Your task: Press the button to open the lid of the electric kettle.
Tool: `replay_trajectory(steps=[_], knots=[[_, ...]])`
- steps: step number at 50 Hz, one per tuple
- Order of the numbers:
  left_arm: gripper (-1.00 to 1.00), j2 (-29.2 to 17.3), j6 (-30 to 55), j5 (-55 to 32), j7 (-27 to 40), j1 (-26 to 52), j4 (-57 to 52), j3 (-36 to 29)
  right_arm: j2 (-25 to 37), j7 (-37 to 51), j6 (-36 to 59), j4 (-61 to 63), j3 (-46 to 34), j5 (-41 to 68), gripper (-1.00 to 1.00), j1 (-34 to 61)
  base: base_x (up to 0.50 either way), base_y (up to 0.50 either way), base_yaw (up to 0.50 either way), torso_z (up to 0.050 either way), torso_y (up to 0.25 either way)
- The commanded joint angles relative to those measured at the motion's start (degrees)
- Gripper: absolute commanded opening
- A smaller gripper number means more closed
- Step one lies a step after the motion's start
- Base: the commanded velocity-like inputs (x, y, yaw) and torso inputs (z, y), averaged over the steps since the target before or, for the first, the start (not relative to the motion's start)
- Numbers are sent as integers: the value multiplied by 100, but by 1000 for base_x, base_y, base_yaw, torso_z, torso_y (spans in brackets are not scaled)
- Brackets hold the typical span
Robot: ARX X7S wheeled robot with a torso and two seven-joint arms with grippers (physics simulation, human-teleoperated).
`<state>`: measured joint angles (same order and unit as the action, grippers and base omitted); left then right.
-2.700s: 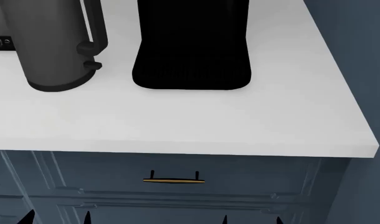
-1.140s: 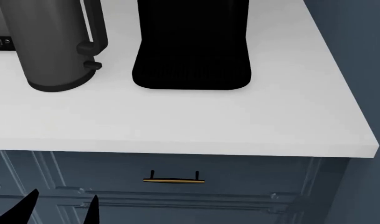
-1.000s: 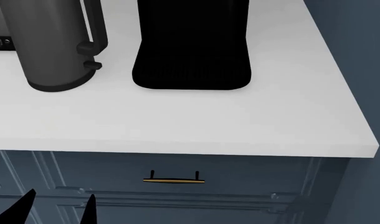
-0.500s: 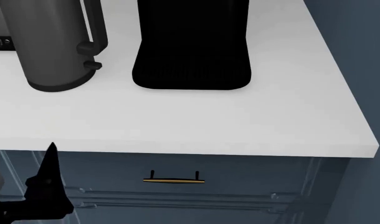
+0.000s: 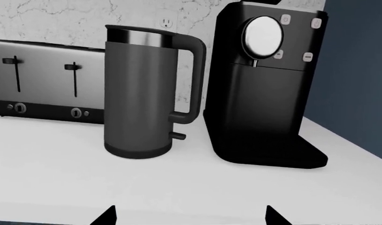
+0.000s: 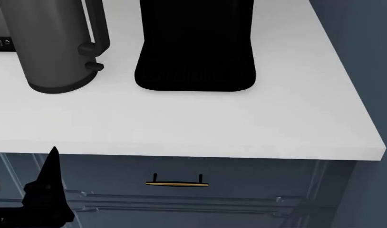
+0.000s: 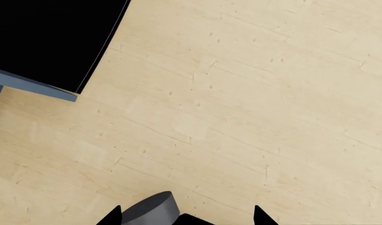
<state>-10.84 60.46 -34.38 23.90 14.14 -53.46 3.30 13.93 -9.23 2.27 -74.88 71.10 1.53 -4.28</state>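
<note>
From the left wrist view I have the electric kettle (image 5: 141,93) standing upright on the white surface (image 5: 65,173), between the toaster (image 5: 44,82) behind it and the coffee machine (image 5: 266,89) just beside it, handle toward the machine. The lid (image 5: 144,33) sits shut, flush with the body. I read the kettle as rigid metal, smooth and probably light if empty — a hard push high on the handle could tip or slide it. I wouldn't grasp it; I'd press with one fingertip and keep the force short. Which nub on the black handle (image 5: 192,82) is the release I cannot tell. The left gripper (image 5: 189,216) shows two tips spread wide, holding nothing.

In the head view the kettle's lower body stands at the far left of the surface, its lid out of frame. The left gripper sits below the front edge, well short of the kettle.

The right wrist view shows mostly wooden floor (image 7: 254,103) — the right gripper (image 7: 186,216) is spread, empty, away from the surface.
</note>
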Motion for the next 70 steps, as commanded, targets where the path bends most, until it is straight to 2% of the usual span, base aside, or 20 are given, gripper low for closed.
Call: replay_trajectory(steps=[1, 9, 16, 18, 43, 53, 56, 59, 63, 70], knots=[[100, -120, -256, 74, -49, -131, -6, -164, -5, 5, -19, -9, 110, -123, 100, 12, 0, 0, 0, 0, 0], [100, -148, -383, 51, -57, -178, -3, -165, -50, -93, -360, -9, 19, -201, 100, -11, 0, 0, 0, 0, 0], [100, -189, -470, 39, -70, -225, 54, -165, -31, -16, -224, -9, 13, -175, 100, -4, 0, 0, 0, 0, 0], [100, -310, -642, 160, -199, -260, 72, -336, -35, -37, -260, -9, -9, -182, 100, -7, 0, 0, 0, 0, 0], [100, -272, -1059, -99, -356, -433, 234, -226, -28, 12, -234, -9, -120, -162, 100, -13, 0, 0, 0, 50, 0], [100, -280, -876, -281, -241, -340, 214, -240, -23, -129, -198, -9, -107, -117, 100, -14, 0, 0, 0, 50, 0], [100, -171, -957, -441, -224, -358, 256, -53, -21, -60, -186, -9, -116, -142, 100, -12, 0, 0, 0, 50, 0], [100, -4, -619, -757, 148, -261, 361, 280, -19, -22, -164, -9, -97, -133, 100, -9, 0, 0, 0, 35, 0], [100, -166, -597, -670, 108, -246, 265, 108, -24, -37, -209, -9, -120, -154, 100, -12, 0, 0, 0, 0, 0], [100, -364, 4, -839, 441, 120, -26, 13, -28, -45, -242, -9, -148, -167, 100, -16, 0, 0, 0, 0, 0]])
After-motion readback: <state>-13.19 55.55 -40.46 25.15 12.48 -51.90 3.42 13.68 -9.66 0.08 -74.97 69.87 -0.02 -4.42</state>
